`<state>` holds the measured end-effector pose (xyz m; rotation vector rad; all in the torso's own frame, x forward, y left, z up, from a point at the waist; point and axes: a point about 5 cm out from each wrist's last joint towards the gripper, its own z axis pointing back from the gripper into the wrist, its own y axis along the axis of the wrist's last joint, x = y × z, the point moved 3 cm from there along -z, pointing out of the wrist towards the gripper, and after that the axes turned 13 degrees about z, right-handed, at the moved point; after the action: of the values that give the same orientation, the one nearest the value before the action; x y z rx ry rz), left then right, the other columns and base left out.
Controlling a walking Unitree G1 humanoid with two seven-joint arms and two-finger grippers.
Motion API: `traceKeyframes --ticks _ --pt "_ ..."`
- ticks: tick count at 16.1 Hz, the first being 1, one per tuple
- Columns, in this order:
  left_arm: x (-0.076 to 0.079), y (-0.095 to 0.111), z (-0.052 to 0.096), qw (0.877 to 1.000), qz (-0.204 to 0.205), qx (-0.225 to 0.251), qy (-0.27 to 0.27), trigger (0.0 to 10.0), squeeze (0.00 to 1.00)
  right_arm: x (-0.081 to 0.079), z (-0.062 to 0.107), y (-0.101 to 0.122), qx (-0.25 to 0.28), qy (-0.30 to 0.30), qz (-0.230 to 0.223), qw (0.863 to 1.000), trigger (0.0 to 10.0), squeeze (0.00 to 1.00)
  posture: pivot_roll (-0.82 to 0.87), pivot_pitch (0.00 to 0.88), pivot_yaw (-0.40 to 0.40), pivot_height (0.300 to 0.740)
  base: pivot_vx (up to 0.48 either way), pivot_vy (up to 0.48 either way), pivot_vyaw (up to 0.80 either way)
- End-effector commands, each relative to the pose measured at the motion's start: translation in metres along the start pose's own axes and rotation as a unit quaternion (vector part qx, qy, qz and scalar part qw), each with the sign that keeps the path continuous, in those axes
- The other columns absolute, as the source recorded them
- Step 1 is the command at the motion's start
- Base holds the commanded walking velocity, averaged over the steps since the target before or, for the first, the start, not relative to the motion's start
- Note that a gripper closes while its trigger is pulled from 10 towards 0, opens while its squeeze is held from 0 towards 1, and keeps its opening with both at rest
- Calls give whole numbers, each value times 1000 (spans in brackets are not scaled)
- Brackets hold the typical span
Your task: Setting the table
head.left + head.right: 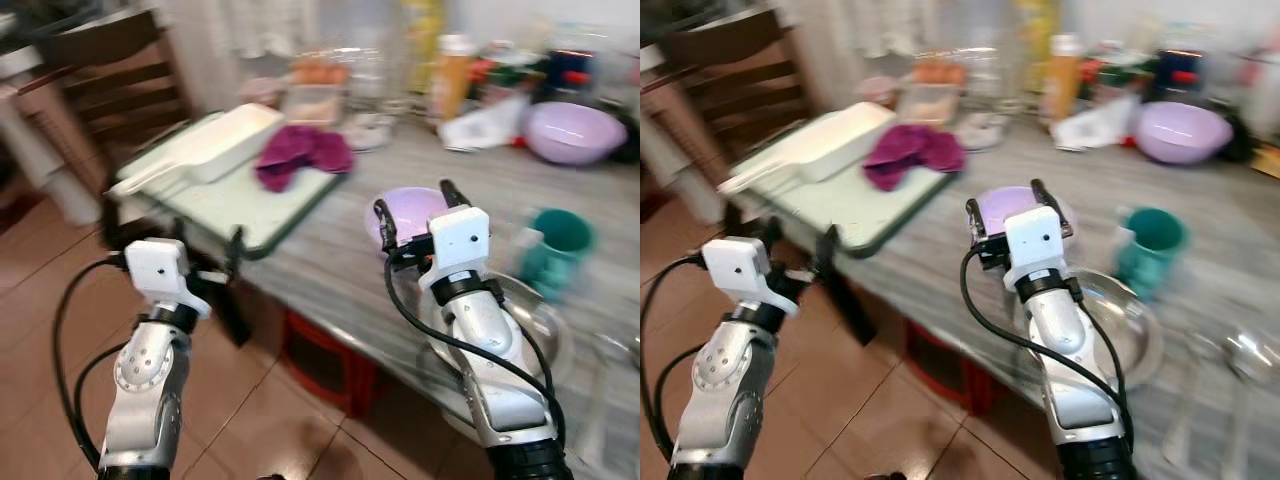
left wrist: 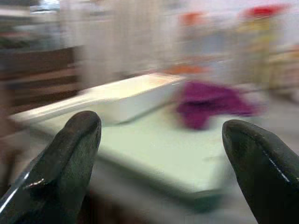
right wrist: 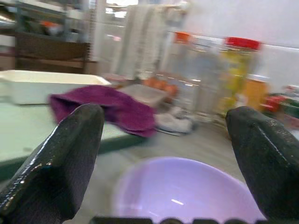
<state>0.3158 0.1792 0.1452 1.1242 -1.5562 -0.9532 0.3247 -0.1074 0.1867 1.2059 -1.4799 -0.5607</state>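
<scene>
Small lilac bowl sits near the front edge of the grey bench, and the right gripper is lined up right behind it, jaws spread wide with the bowl's rim showing between the two black fingers. Nothing held yet. Just beside the bowl, a teal mug, and in front of that, under the right forearm, a shiny steel bowl. Off to the left a pale green tray overhangs the bench corner, carrying a white rectangular dish and a crumpled magenta cloth. The left gripper is pointed at that tray from out over the tiled floor, jaws released too, empty. Further back: a bigger lilac bowl, bottles and jars, all blurred.

Risks, as I read it: the whole picture is smeared, so the robot looks to be moving, and closing on a rounded bowl rim mid-motion could pinch it off-centre and send it skidding. The bowl is close to the edge, so a shove could tip it to the floor. The right forearm hangs low over the steel bowl and near the mug, and a careless swing could knock either.
</scene>
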Motion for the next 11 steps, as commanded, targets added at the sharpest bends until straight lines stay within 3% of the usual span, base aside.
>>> traceKeyframes --ticks 1,6,11 --pt "-13 -2 -1 999 -26 -4 42 10000 0 -5 -1 0 1 4 -5 1000 10000 1000 -107 36 47 740 0 0 800" --pt "-45 -18 4 988 -89 -26 121 10000 0 -14 -5 -11 -9 3 -19 1000 10000 1000 -85 0 56 740 0 0 800" --pt "-61 -23 8 978 -124 -22 166 10000 0 -18 -11 -13 -1 0 -21 1000 10000 1000 -70 0 78 740 0 0 800"
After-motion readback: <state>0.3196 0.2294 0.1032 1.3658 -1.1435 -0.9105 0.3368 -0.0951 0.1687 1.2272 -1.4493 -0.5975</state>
